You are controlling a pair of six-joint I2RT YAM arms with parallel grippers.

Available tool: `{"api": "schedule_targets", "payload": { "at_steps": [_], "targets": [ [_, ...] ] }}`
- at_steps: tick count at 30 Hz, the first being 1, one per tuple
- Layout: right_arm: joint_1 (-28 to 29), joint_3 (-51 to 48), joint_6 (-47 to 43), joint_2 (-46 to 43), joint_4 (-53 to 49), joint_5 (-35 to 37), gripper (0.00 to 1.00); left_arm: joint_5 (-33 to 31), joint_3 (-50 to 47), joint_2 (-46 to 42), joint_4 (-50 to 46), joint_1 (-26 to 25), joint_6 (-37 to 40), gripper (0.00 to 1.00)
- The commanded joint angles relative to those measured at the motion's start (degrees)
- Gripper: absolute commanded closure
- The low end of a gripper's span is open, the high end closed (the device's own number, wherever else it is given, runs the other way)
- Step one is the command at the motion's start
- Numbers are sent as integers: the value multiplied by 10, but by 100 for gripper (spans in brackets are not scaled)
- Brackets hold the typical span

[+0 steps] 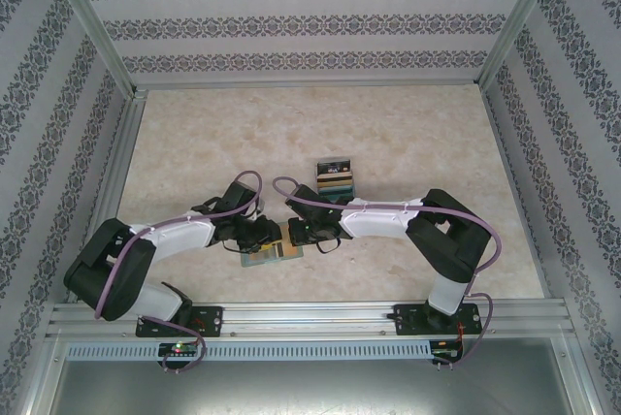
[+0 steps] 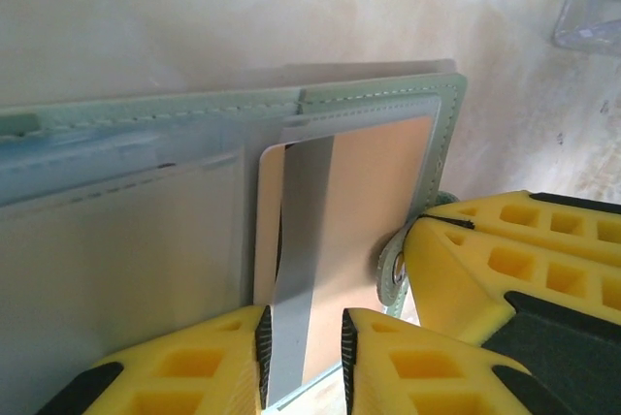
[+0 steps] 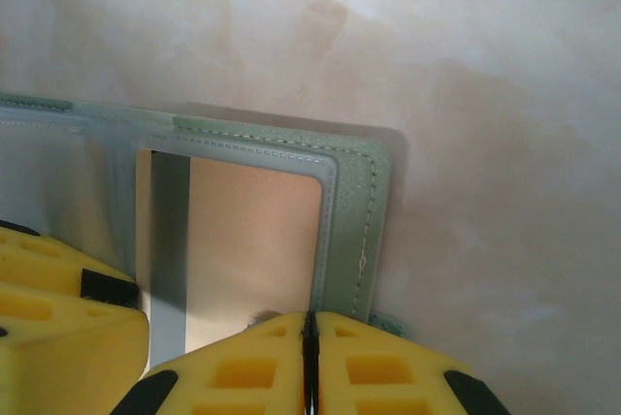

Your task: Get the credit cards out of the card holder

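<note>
At the near middle of the table [image 1: 417, 134], between both arms: card holder [image 2: 146, 240], pale green, stitched, lying open and flat.

Item in one pocket: tan-gold card [image 2: 378, 211] with grey stripe [image 2: 301, 240], part-way out of the slot.

Left gripper [image 2: 306, 337] stood narrowly open, fingertips either side of the stripe at the card's near edge. A firm hold could not be confirmed.

Right gripper [image 3: 310, 320] was closed, seemingly pinching the holder's right edge beside the snap tab [image 2: 393, 268].

Credit cards [image 1: 335, 177] stood in a clear plastic box just beyond.

Handling, judged: card light, stiff and slick, best taken at the exposed edge; holder soft, needing to be pinned.

Writing: none legible. The marks on the black card were too small to read.
</note>
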Motion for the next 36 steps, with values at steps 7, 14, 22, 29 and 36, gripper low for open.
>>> {"api": "schedule_targets", "payload": {
  "at_steps": [7, 14, 22, 29, 36],
  "targets": [
    [17, -4, 8, 24, -38, -7, 87, -77, 46, 1, -138, -22, 47, 72],
    [18, 1, 6, 28, -38, -8, 87, -87, 57, 7, -159, -26, 53, 72],
    [19, 2, 6, 26, -40, -7, 87, -84, 78, 46, -163, -44, 59, 72],
    [20, 1, 7, 27, -38, -7, 87, -82, 78, 48, -158, -47, 58, 74],
    [20, 2, 7, 32, -34, -14, 87, -68, 65, 41, -130, -47, 53, 82]
  ]
}}
